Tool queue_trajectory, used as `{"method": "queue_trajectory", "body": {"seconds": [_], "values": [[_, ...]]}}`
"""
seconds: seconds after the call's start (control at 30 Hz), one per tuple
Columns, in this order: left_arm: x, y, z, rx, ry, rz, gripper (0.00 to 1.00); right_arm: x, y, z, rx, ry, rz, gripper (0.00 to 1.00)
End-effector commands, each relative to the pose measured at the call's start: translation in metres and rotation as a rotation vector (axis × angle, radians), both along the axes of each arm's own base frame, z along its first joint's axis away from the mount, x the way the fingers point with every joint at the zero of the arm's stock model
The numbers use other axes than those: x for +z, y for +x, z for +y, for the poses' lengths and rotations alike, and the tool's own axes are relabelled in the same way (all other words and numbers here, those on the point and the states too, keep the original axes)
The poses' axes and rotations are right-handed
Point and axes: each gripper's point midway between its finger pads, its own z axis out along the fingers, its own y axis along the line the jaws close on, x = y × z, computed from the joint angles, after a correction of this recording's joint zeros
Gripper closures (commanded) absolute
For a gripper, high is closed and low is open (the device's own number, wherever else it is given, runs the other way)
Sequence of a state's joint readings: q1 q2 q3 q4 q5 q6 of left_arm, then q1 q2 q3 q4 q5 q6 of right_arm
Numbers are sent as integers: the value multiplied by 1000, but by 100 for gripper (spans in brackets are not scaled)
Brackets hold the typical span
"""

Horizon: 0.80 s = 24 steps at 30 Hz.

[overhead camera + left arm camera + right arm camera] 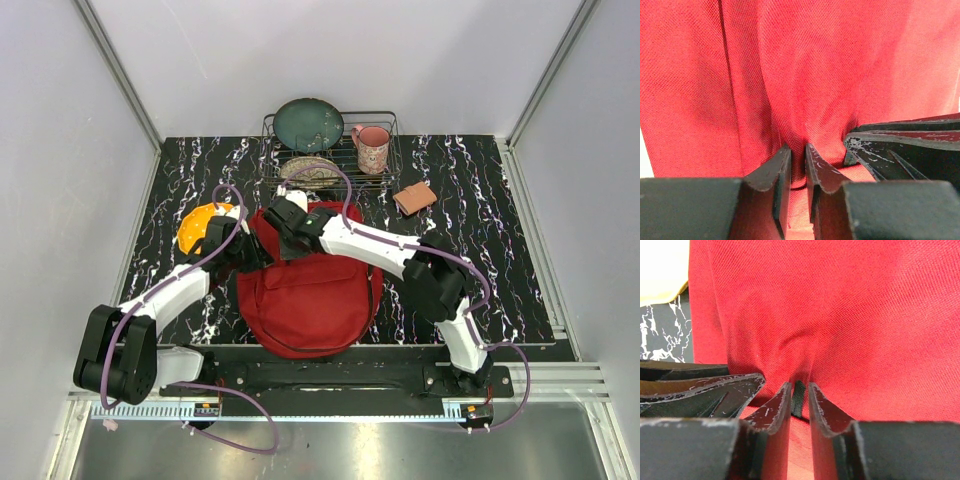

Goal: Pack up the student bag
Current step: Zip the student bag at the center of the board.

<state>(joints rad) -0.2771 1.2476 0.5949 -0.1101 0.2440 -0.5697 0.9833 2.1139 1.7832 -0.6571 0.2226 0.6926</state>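
Black marbled table (480,260), white walls (350,60)

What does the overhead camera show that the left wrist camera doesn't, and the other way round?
Only the overhead view shows the surroundings: a wire rack holding a dark green plate and a pink mug, plus a brown pad and an orange object on the table. Only the left wrist view shows the left gripper close up, its fingers pinching a fold of red fabric, weave and puckers visible. Both show the red student bag.
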Motion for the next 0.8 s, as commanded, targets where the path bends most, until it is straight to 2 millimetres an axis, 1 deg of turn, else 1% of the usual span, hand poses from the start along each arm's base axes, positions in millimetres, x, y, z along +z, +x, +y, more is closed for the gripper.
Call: {"method": "queue_trajectory", "body": {"seconds": [0.0, 0.1, 0.17, 0.2, 0.23, 0.3, 0.4, 0.43, 0.47, 0.5, 0.53, 0.57, 0.6, 0.63, 0.67, 0.7, 0.77], "values": [[16, 2, -14, -49, -71, -54, 81, -32, -27, 6, 53, -66, 67, 78], [16, 2, -13, -49, -71, -54, 80, -32, -27, 3, 49, -81, 59, 79], [16, 2, -14, -49, -71, -56, 81, -31, -28, 4, 56, -85, 53, 85], [16, 2, -14, -50, -72, -56, 81, -32, -28, 3, 56, -89, 51, 89], [17, 2, -14, -52, -73, -57, 81, -32, -29, 4, 58, -94, 47, 100], [18, 3, -14, -53, -73, -59, 82, -27, -29, 5, 59, -92, 30, 100], [17, 2, -13, -50, -67, -55, 89, -8, -24, 3, 49, -85, -30, 100], [17, 2, -13, -50, -65, -56, 96, 8, -20, -2, 35, -79, -72, 100], [16, 3, -12, -46, -59, -51, 100, 16, -17, -3, 29, -69, -101, 100], [14, 2, -10, -42, -53, -46, 100, 23, -14, -6, 22, -61, -123, 100], [14, 2, -11, -43, -51, -47, 100, 34, -13, -13, 12, -55, -150, 100], [13, 2, -9, -39, -47, -45, 100, 39, -11, -15, 4, -45, -164, 100], [13, 1, -9, -34, -44, -45, 100, 36, -9, -23, -7, -53, -161, 100], [13, 2, -7, -29, -40, -46, 100, 40, -8, -27, -19, -46, -163, 100], [12, 3, -5, -16, -29, -49, 100, 38, -6, -33, -32, -51, -160, 100], [12, 2, -3, -11, -23, -48, 100, 29, -5, -44, -50, -73, -145, 100], [11, 2, 0, 6, -10, -50, 100, 28, -2, -56, -88, -62, -135, 100]]}}
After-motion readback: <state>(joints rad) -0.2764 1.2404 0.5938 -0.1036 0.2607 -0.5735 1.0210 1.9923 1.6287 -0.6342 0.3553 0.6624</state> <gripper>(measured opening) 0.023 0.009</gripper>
